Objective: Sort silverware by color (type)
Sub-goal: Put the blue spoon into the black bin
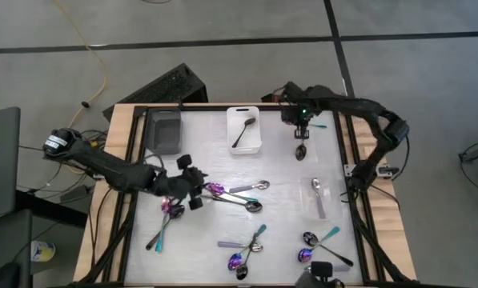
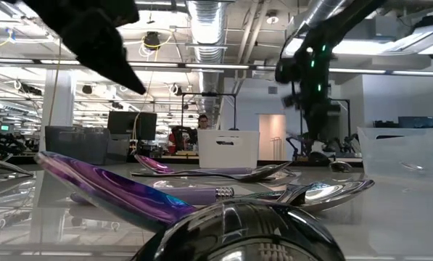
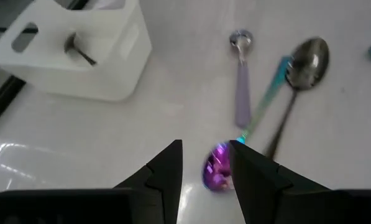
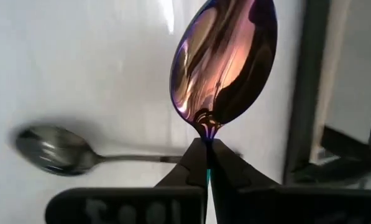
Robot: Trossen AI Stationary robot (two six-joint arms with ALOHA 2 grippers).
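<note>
My right gripper (image 1: pixel 302 132) hangs over the table's far right part, shut on an iridescent purple spoon (image 4: pixel 225 59). Below it a dark spoon (image 1: pixel 301 150) lies on the table. My left gripper (image 1: pixel 200 190) is open at the table's left middle. Its fingers are well above the table, short of the bowl of a purple spoon with a teal handle (image 3: pixel 217 171), which lies flat beside a black spoon (image 3: pixel 306 59) and a pale-handled spoon (image 3: pixel 241 87). More purple, black and silver spoons lie along the near side (image 1: pixel 243 252). My right gripper pinches the purple spoon at its neck (image 4: pixel 207 132), just behind the bowl, between the two fingertips (image 4: pixel 194 158). The teal handle runs back between the fingers. The fingers point down and the spoon is lifted clear, its bowl sticking out beyond the fingertips.
A white bin (image 1: pixel 243 142) with a black spoon inside stands at the far middle, and a grey bin (image 1: pixel 165 130) at the far left. A silver spoon (image 1: pixel 317 194) lies near the right edge. In the low view a clear bin (image 2: pixel 403 148) shows at the right.
</note>
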